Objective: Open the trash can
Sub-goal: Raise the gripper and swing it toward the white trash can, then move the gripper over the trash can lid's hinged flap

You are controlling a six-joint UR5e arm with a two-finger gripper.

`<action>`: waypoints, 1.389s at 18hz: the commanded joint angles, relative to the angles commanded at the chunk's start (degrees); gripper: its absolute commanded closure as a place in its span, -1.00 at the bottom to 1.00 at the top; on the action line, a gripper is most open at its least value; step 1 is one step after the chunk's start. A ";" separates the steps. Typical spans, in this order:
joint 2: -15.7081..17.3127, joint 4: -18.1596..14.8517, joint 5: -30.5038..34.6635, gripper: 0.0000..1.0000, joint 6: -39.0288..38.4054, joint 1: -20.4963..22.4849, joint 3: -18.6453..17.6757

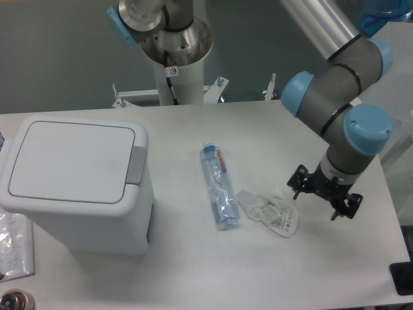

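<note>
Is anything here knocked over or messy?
The bottle lies on its side mid-table, with a crumpled clear wrapper beside it, like litter. The trash can stands upright, lid shut. Nothing looks spilled.

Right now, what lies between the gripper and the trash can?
In the camera view, a crumpled plastic wrapper and a lying water bottle separate gripper from trash can.

The trash can [77, 184] sits lid-closed at left, well apart from the gripper [324, 192] at right.
</note>
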 joint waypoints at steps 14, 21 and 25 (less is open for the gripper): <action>8.87 0.17 -11.97 -1.00 -22.33 -8.08 2.03; 15.11 0.09 -15.66 -1.00 -26.74 -10.73 -0.95; 19.59 0.09 -17.24 -1.00 -27.61 -11.69 -4.99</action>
